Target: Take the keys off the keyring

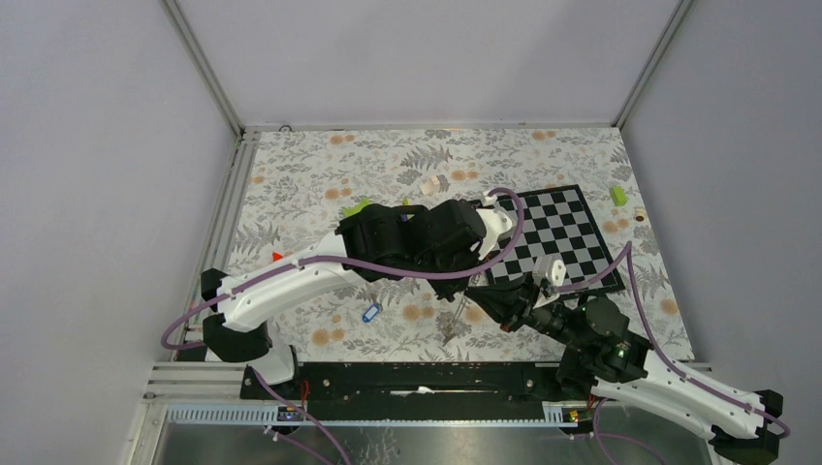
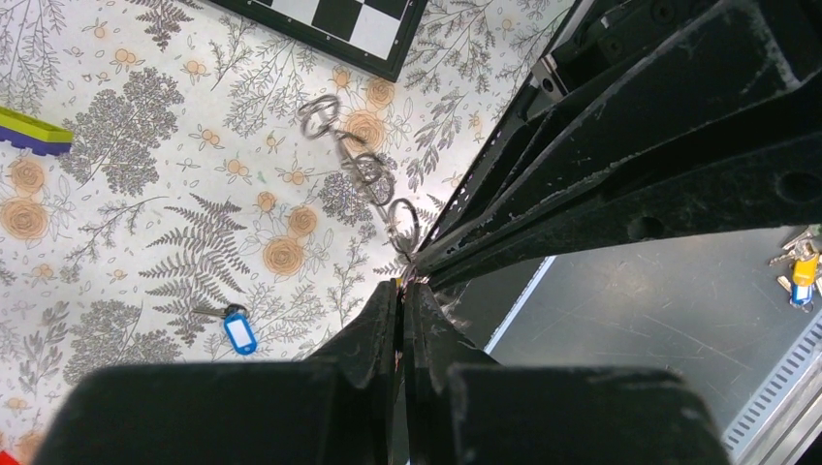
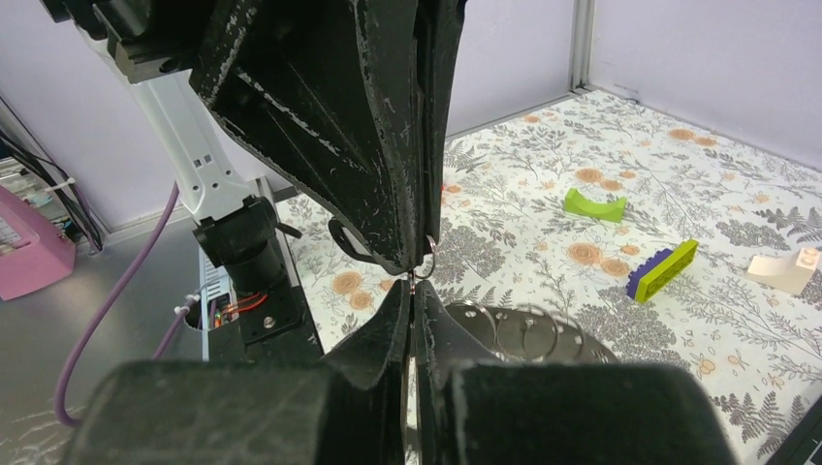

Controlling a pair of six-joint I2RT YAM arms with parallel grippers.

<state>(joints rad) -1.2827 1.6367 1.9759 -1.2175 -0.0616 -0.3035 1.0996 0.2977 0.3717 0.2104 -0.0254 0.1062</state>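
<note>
Light: diffused evenly from overhead; scene brightly lit.
Shadows: kept soft and faint.
Focus: left gripper [image 2: 402,283] base blurred near the lens.

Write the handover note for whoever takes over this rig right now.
Grip: the left end effector is shut on the near end of the chain of linked silver metal rings. The right end effector is shut too, tip to tip with it at that same end.
Chain: its free part trails over the floral tablecloth toward the black-and-white checkerboard mat.
Done: one small key with a blue plastic tag lies loose on the cloth, apart from the chain.
Left: no key shows on the visible rings; the pinch point is hidden, so check there before letting go.
</note>
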